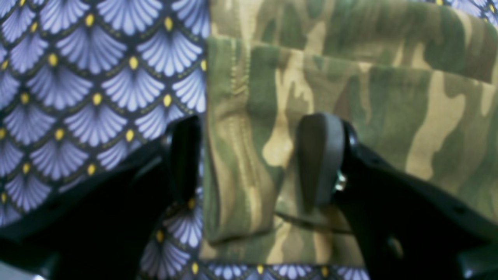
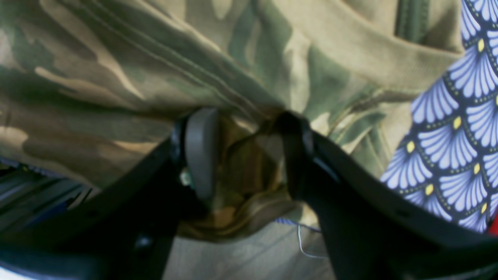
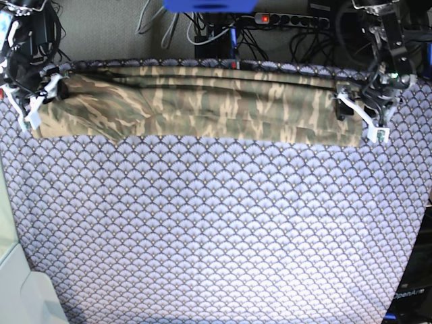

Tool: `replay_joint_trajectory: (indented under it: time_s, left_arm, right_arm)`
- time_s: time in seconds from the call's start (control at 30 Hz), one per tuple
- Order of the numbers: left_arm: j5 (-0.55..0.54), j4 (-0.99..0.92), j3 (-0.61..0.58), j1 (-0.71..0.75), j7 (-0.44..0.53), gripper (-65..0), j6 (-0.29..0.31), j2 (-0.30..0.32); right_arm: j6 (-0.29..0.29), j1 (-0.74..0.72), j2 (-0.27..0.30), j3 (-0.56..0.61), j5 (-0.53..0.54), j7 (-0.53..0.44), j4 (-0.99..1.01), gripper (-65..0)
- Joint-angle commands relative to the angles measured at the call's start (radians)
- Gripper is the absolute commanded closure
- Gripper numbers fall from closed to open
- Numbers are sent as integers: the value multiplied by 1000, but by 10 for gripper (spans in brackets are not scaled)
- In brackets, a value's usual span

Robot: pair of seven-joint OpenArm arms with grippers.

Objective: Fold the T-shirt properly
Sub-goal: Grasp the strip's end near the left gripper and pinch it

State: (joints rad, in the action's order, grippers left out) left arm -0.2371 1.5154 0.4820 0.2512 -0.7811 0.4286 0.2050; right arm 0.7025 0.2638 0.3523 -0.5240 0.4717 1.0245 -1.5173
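Observation:
The camouflage T-shirt (image 3: 202,108) lies folded into a long narrow strip along the far edge of the table. At its right end in the base view, my left gripper (image 3: 358,115) stands open. In the left wrist view, that gripper (image 1: 253,159) straddles the shirt's stitched, layered edge (image 1: 350,97), which lies flat on the cloth. At the strip's left end my right gripper (image 3: 44,94) stands part open at the shirt. In the right wrist view, this gripper (image 2: 245,155) is part open, with a bunched wad of the T-shirt (image 2: 155,58) between its fingers.
The purple-white scallop tablecloth (image 3: 216,223) covers the whole table. Behind the far edge are cables and a power strip (image 3: 290,19). The floor (image 2: 241,256) shows beyond the table's far edge.

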Motion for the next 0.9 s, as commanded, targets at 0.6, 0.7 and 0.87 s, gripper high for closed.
replay_joint_trajectory:
  time_s: [0.6, 0.7, 0.87]
  left_arm:
    - [15, -94, 5, 38, -71, -14, 138, -3]
    - [15, -11, 2, 49, -76, -14, 132, -11]
    - [38, 210, -3, 60, -146, -14, 129, -66]
  right_arm:
    - [-4, -4, 14, 0, -3, 17, -2, -281]
    - [-4, -4, 14, 0, -3, 17, -2, -281]
    - [-4, -4, 14, 0, -3, 17, -2, -281]
